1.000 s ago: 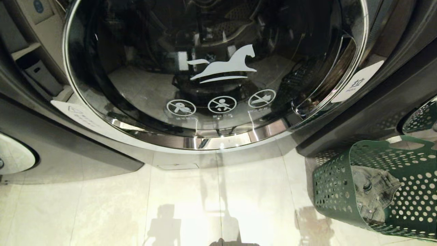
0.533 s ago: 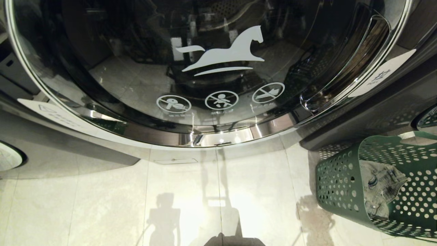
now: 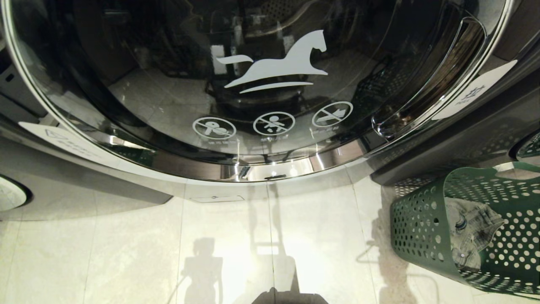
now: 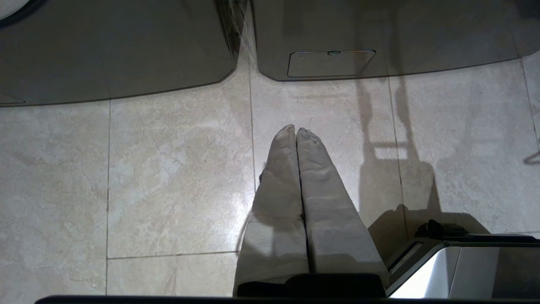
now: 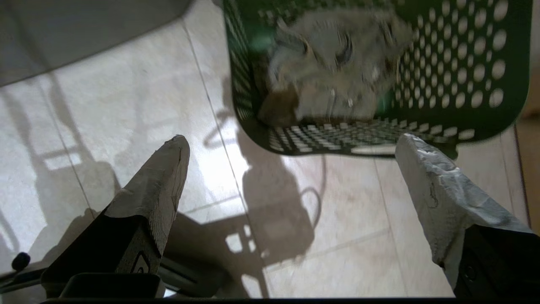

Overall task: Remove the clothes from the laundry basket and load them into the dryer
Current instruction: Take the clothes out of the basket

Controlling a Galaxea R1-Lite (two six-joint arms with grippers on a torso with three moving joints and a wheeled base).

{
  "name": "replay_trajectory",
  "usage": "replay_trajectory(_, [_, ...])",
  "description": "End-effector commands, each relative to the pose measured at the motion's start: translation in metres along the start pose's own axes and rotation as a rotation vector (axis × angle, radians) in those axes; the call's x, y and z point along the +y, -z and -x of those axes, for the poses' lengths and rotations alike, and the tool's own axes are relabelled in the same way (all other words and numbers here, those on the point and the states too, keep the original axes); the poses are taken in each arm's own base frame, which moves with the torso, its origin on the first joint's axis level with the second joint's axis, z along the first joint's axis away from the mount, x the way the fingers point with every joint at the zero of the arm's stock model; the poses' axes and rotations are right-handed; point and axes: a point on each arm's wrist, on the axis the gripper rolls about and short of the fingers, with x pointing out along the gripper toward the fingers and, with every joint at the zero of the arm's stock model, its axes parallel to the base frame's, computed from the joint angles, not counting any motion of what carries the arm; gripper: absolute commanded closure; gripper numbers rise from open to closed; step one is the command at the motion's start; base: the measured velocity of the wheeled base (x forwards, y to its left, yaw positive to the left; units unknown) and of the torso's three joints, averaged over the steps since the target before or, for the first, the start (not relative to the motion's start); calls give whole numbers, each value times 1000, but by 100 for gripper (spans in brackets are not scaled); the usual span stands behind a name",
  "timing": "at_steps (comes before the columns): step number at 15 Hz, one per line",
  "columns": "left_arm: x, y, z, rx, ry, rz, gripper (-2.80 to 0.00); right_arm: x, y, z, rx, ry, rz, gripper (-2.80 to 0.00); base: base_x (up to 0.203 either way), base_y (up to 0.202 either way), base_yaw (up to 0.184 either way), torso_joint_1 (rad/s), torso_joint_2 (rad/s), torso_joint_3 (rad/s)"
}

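The green laundry basket [image 3: 415, 228] stands on the floor at the lower right of the head view, beside the dryer. Grey clothes [image 3: 472, 232] lie crumpled inside it. The dryer [image 3: 270, 76] fills the upper part of that view, and its round glass door with a white horse mark is closed. Neither gripper shows in the head view. My right gripper [image 5: 292, 144] hangs open and empty over the tiles, just short of the laundry basket [image 5: 464, 63], with the clothes [image 5: 333, 63] ahead of it. My left gripper [image 4: 295, 131] is shut and empty, pointing at the floor.
The dryer's door handle [image 3: 422, 97] is on its right side. Other machines stand to the left [image 3: 8, 194] and right [image 3: 527, 147]. Pale floor tiles [image 3: 126, 253] stretch in front. A service flap [image 4: 331, 63] sits low on the dryer. My base [image 3: 291, 297] is at the near edge.
The whole head view has shifted, so the camera moved: the dryer door now looks larger and nearer. A thin new shadow lies on the floor beside the basket. Basket and clothes have not moved.
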Motion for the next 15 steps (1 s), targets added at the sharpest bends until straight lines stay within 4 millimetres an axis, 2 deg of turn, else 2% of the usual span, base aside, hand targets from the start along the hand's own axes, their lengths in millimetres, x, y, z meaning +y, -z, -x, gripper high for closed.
replay_trajectory(1, [0,0,0,1,-2,-1,0,9,-1,-44,260,95,-24,-280,0,0,0,0,0,0])
replay_trajectory(4, [0,0,0,2,-3,-1,0,11,24,-76,406,175,-48,-280,0,0,0,0,0,0])
replay_trajectory(6, [0,0,0,1,-2,0,0,14,26,-97,445,186,-64,-280,0,0,0,0,0,0])
replay_trajectory(7, [0,0,0,0,-1,0,0,16,22,-108,453,205,-89,-280,0,0,0,0,0,0])
replay_trajectory(10, [0,0,0,0,-3,0,0,13,-11,-137,380,278,-197,-280,0,0,0,0,0,0])
replay_trajectory(12, [0,0,0,2,-2,0,0,10,-19,-139,349,293,-211,-280,0,0,0,0,0,0])
replay_trajectory(15, [0,0,0,2,-2,0,0,7,-18,-130,342,295,-182,-280,0,0,0,0,0,0])
